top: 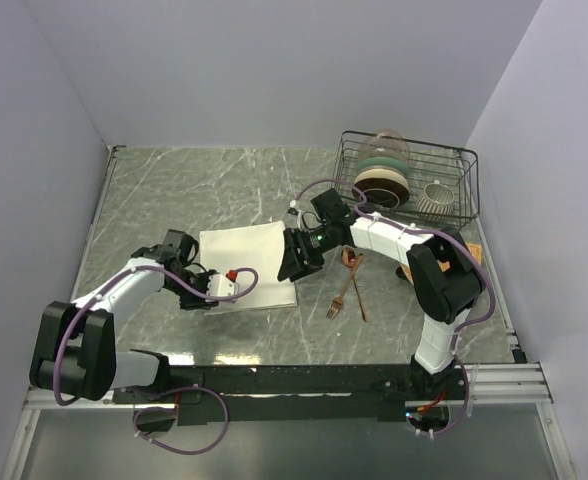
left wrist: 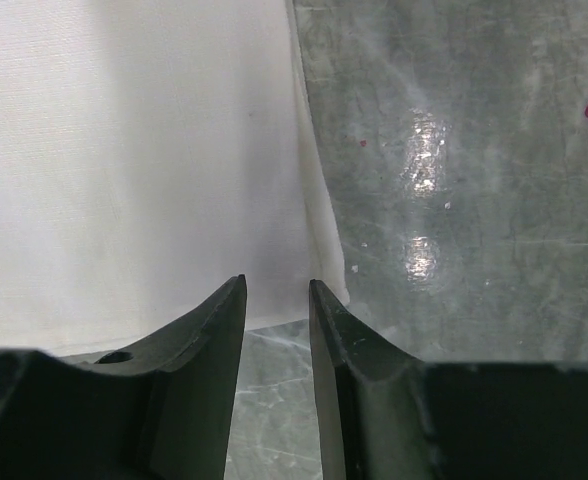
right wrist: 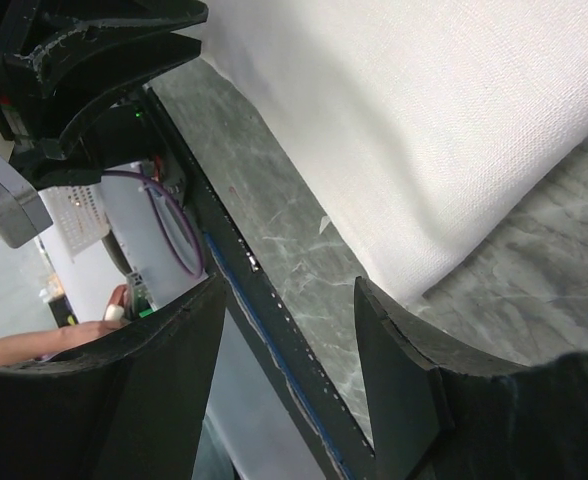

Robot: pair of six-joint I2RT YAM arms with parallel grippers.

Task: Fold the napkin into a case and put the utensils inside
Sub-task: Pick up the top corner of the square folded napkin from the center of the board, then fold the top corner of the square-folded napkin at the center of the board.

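napkin (top: 244, 262) is lying flat on the tabletop (top: 154, 200) roughly between the two arms. it's a squarish cream slab, not a narrow case. in the wrist views its near edge looks doubled, with a second layer peeking out along it.

left tool (left wrist: 274, 285) is down at the napkin's near left corner. its fingers are only a little apart, a narrow gap with nothing in it, and the cloth is just past the tips. can't tell if the tips actually touch the cloth.

right tool (right wrist: 289, 290) is over the near right corner, jaws spread wide and holding nothing. the corner sits just beside one finger (right wrist: 394, 350).

fork (top: 334, 308) and spoon (top: 349, 259) are out on the bare tabletop just right of the napkin, crossed over each other. the spoon bowl is at the far end, close to the right tool, and the fork tines point toward the near edge.

wire rack (top: 471, 180) with dishes (top: 382, 175) sits in the far right corner, well apart from the napkin.
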